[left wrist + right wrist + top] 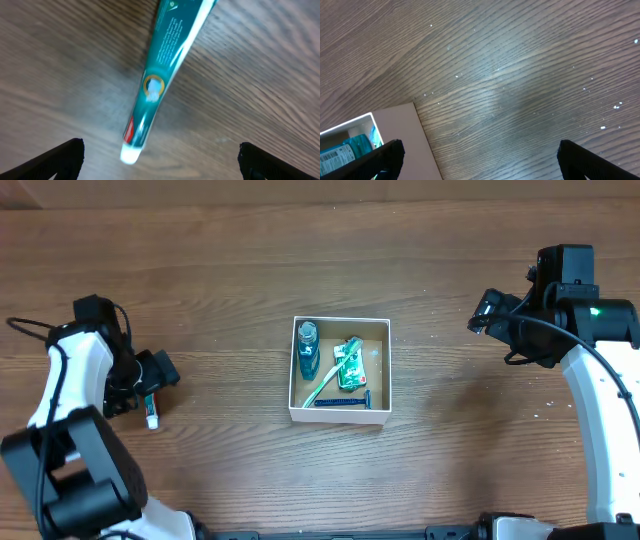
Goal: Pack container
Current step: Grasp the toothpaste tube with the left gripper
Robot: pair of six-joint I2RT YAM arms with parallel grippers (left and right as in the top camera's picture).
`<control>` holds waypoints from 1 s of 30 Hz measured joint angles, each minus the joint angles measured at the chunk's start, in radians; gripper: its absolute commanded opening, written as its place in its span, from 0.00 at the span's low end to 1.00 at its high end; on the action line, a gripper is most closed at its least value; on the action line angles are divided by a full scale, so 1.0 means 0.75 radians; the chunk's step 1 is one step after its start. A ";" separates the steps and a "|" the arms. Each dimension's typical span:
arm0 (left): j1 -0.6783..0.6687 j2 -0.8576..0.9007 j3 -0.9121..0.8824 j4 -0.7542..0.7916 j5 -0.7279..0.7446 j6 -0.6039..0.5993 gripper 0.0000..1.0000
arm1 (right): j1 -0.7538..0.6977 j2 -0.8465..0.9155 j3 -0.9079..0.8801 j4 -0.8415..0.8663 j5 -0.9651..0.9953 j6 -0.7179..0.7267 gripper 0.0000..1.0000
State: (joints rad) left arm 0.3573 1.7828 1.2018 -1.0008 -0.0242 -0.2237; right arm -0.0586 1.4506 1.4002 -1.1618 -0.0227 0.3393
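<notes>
- Toothpaste tube (161,75) lies flat on the wooden table (230,270) directly under the left wrist camera, teal body running diagonally and white cap end pointing toward the lens
- Left gripper (161,159) hangs over the tube with its jaws spread wide, one fingertip on each side of the cap end; neither fingertip touches the tube, so nothing is gripped
- Judgement: this straddling pose centres the tube in the gap so that closing the jaws would pinch it across its narrow width
- Container (338,416) sits at mid-table, well apart from the tube and to the right of it in the overhead view, between the two arms
- Contents already in the container: a small blue bottle (307,350) along the left wall, a green packet (350,365) beside it, a toothbrush (322,388) laid diagonally, and a dark blue razor (342,402) along the front wall
- Right gripper (480,160) is held above bare table just beside the container's right side, jaws apart and empty; only a corner of the container shows in its wrist view
- Judgement: the right arm is parked clear of the container so that the opening is free for a delivery from the left
- Judgement: the tube appears to be the only item outside the container, so the task is near completion
</notes>
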 measured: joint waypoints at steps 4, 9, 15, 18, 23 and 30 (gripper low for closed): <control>0.000 0.125 0.000 0.044 0.009 0.024 1.00 | 0.000 0.000 0.000 0.000 0.001 0.001 1.00; 0.000 0.198 0.001 0.080 0.023 0.047 0.66 | 0.001 0.000 0.000 -0.001 0.000 0.001 1.00; 0.000 0.199 0.001 0.078 0.026 0.067 0.18 | 0.001 0.000 0.000 -0.001 0.000 0.001 1.00; 0.000 0.200 0.001 0.068 0.023 0.068 0.04 | 0.001 0.000 0.000 0.000 0.000 0.001 1.00; 0.000 0.200 0.007 0.054 0.023 0.064 0.04 | 0.001 0.000 0.000 -0.001 0.000 0.001 1.00; -0.042 0.162 0.002 0.017 0.074 0.075 0.04 | 0.001 0.000 0.000 0.000 0.000 0.001 1.00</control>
State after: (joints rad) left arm 0.3260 1.9041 1.2030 -0.9878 0.0315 -0.1677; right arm -0.0582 1.4506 1.4002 -1.1618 -0.0227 0.3397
